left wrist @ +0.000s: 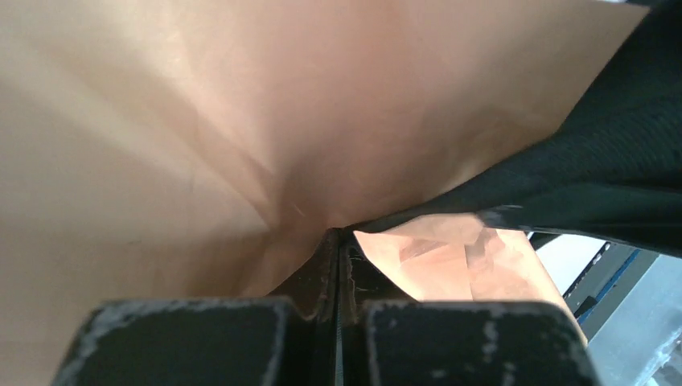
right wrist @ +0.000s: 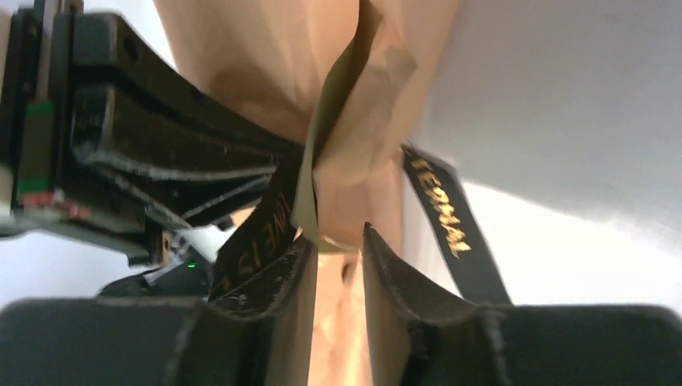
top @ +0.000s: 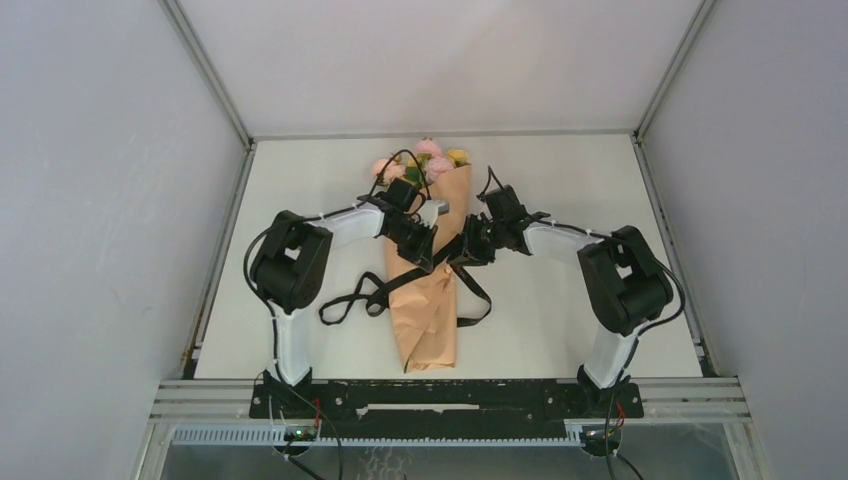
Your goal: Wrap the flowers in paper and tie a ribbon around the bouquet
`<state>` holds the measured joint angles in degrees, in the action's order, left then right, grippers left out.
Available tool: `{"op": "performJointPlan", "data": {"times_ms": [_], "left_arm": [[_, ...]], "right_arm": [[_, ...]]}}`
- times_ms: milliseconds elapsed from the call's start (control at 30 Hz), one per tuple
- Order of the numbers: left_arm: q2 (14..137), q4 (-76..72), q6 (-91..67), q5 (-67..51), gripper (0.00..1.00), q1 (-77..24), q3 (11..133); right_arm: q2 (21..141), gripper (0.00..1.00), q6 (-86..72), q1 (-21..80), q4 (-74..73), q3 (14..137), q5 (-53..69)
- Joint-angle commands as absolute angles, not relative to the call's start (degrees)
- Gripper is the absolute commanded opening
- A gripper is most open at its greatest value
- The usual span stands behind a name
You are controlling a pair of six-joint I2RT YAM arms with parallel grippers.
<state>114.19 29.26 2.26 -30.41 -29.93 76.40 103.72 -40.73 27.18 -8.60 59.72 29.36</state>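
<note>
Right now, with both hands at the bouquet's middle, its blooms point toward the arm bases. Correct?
No. The top external view shows the blooms pointing away from the arm bases, toward the far wall. The left hand and right hand are indeed at the middle of the bouquet.

Bouquet (top: 432, 300) laid flat at middle of table (top: 570, 190), lengthwise, narrow end pointed toward near edge, wide end at far side. Flowers (top: 428, 160) seen at wide end: pink blooms, one yellow, some green leaves (stems hidden in wrap). Paper (left wrist: 201, 121) peach-orange, creased, rolled into tapered cone; olive-green inner edge shown at fold in right wrist view. Ribbon (top: 352, 298) black, narrow, gold-lettered, crossed over cone middle; loose ends trailed on both sides, longer loop at left.
</note>
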Motion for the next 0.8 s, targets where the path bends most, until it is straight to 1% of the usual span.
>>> {"op": "performJointPlan", "data": {"times_ms": [0, 100, 200, 267, 367, 633, 667, 700, 733, 767], "left_arm": [[115.5, 27.8, 0.4, -27.9, 0.0, -29.8, 80.0], [116.2, 27.7, 0.4, -26.9, 0.0, -29.8, 79.4], [116.5, 27.8, 0.4, -27.1, 0.0, -29.8, 78.9], [116.3, 27.6, 0.5, -27.2, 0.0, -29.8, 78.5], [115.7, 27.1, 0.5, -27.3, 0.0, -29.8, 78.0], [114.5, 26.6, 0.7, -27.5, 0.0, -30.1, 76.7], [114.4, 26.6, 0.9, -27.3, 0.0, -30.1, 76.5], [114.3, 26.6, 1.1, -27.1, 0.0, -30.1, 76.4], [114.2, 26.6, 1.1, -27.0, 0.0, -30.1, 76.3], [114.1, 26.6, 1.3, -26.8, 0.0, -30.1, 76.4]], "right_arm": [[95.6, 0.39, -30.3, 28.1, -21.1, 60.2, 19.3], [91.8, 0.42, -27.6, 28.6, -27.7, 60.2, 13.5], [88.4, 0.45, -26.8, 30.1, -34.8, 60.0, 2.9], [86.6, 0.48, -27.6, 31.3, -37.1, 58.5, -1.1], [86.3, 0.53, -29.2, 33.9, -36.2, 55.8, -0.6], [94.7, 0.55, -31.1, 38.6, -35.0, 55.6, 0.4], [95.5, 0.54, -31.1, 38.8, -35.5, 55.6, 0.1], [96.4, 0.51, -31.0, 38.9, -36.2, 55.6, -1.3], [97.1, 0.45, -30.7, 39.1, -36.6, 55.6, -1.7], [97.7, 0.35, -30.4, 39.0, -36.9, 55.5, -1.6]]}}
